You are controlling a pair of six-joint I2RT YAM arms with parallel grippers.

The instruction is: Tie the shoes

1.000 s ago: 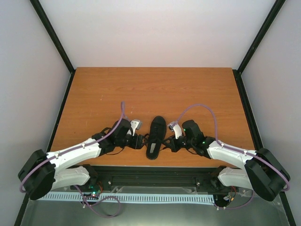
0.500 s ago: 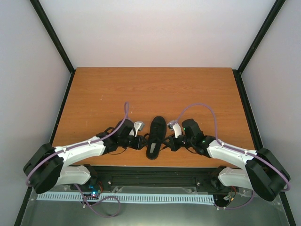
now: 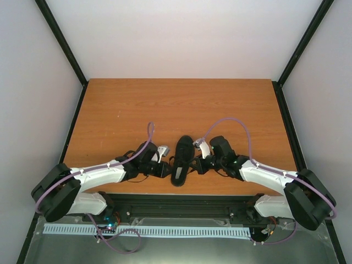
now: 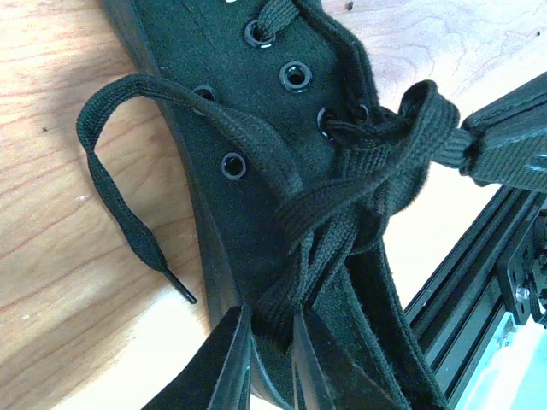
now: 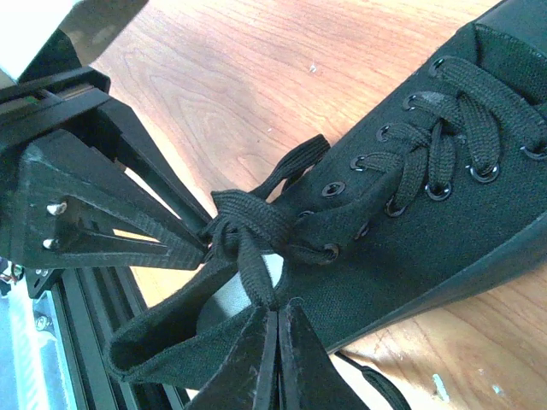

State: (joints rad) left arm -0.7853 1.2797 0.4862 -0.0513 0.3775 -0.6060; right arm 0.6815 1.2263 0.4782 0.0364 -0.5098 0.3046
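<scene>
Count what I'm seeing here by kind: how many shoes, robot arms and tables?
Black shoe: 1
Robot arms: 2, the left arm and the right arm
Wooden table: 1
Total: 4

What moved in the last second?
The left arm swung its rear joint in toward the shoe; the right arm crept slightly forward. The left gripper and right gripper stayed shut on the laces, and the shoe stayed put.

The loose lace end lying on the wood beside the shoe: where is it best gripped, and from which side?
Probably grip the loose lace end on its straight stretch above the tip, coming from above, fingers across the flat band; there it lies clear of the shoe.
</scene>
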